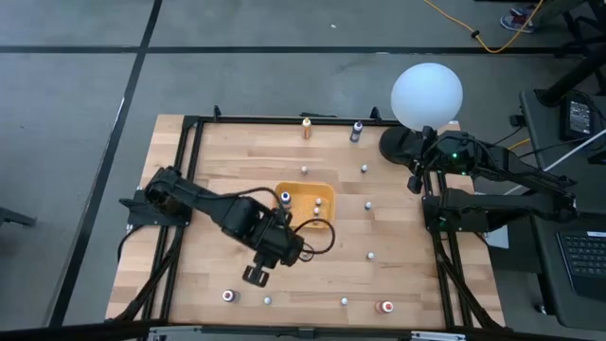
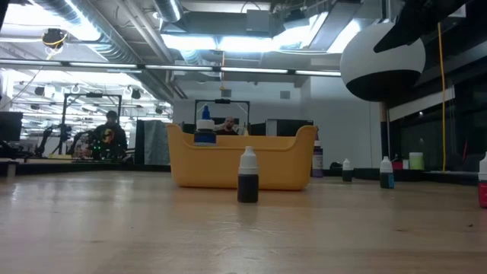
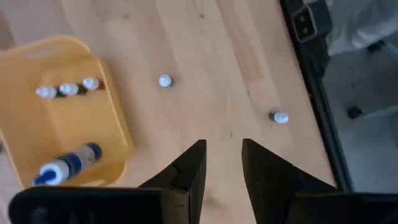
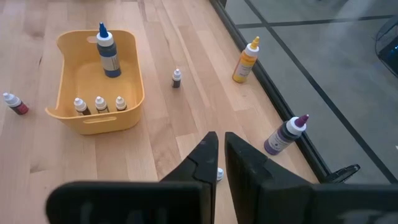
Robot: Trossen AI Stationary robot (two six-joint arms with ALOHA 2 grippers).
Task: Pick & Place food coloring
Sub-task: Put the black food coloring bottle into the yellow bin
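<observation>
Tiny food coloring bottles stand scattered on the wooden table, for instance (image 1: 367, 204), (image 1: 371, 254) and a dark one (image 2: 247, 176). Three more (image 4: 99, 104) stand in the orange-yellow tray (image 1: 322, 192), with a taller blue-labelled bottle (image 4: 107, 50). My left gripper (image 1: 301, 248) hovers just off the tray's near side, open and empty (image 3: 224, 149), fingers pointing down. My right gripper (image 1: 415, 180) waits at the table's right far side by the globe lamp, shut and empty (image 4: 219, 138); a white-capped bottle (image 4: 219, 174) stands on the table beyond its fingers.
A big white globe lamp (image 1: 427, 94) stands at the far right corner. An orange bottle (image 1: 306, 128) and a purple one (image 1: 357, 131) stand at the far edge. More bottles, one red (image 1: 385, 307), line the near edge. A black frame (image 1: 189, 152) borders the table.
</observation>
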